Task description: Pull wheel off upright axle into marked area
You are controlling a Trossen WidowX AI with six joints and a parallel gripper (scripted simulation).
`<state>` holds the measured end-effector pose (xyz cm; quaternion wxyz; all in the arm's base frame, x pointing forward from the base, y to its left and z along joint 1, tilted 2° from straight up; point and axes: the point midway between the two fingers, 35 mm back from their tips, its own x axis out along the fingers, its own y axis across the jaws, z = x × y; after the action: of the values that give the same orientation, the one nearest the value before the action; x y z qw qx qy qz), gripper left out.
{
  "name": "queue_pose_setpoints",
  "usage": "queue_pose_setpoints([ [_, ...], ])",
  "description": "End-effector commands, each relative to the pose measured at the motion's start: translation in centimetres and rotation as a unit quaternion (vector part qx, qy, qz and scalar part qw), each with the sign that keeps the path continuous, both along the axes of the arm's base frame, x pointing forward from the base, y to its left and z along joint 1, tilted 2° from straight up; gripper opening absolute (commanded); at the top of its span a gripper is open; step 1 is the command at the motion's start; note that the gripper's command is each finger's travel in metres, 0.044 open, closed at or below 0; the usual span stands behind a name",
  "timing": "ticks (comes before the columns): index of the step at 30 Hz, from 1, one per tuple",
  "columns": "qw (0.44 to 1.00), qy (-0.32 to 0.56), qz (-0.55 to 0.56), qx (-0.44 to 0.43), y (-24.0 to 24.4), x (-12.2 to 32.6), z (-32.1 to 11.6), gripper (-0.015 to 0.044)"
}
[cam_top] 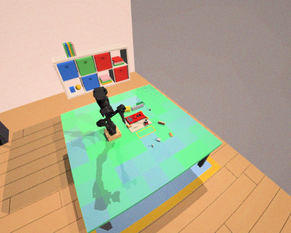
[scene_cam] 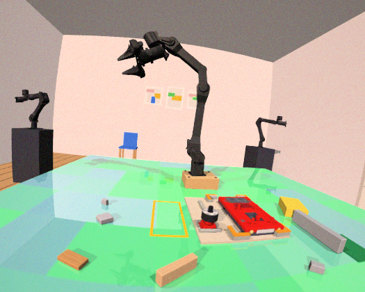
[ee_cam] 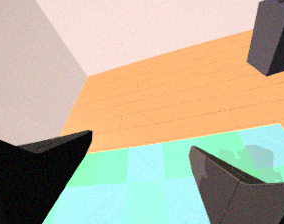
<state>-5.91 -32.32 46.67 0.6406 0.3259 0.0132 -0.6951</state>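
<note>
The spread, empty black fingers [scene_cam: 133, 62] hang high; the small black wheel [scene_cam: 210, 216] on its upright axle lies far below, at five o'clock in the exterior view.

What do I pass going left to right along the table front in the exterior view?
Flat wooden block → long wooden block → small grey block.

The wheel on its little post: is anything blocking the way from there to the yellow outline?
Nothing visible does. The wheel sits on its axle at the board's edge, and the marked area lies right beside it, with only bare table between. The small blocks lie beyond the outline.
</note>
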Motion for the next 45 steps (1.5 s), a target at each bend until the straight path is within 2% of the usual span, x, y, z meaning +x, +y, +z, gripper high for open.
queue_pose_setpoints([
  [1,1.0,0.0,0.003,0.002,-0.1,0.2,-0.1,0.0374],
  [4,0.998,0.008,0.05,0.031,-1.6,2.8,-2.1,0.03],
  [13,0.961,0.063,0.235,0.133,-3.9,15.0,-10.0,0.03],
  [21,0.892,0.136,0.38,0.202,-1.2,26.1,-17.0,0.03],
  [25,0.855,0.173,0.432,0.228,1.5,30.7,-20.2,0.03],
  [34,0.711,0.299,0.575,0.271,11.0,38.7,-28.4,0.03],
  [42,0.544,0.419,0.672,0.278,21.6,41.6,-35.1,0.03],
  [45,0.513,0.439,0.684,0.276,23.4,41.7,-36.1,0.03],
])
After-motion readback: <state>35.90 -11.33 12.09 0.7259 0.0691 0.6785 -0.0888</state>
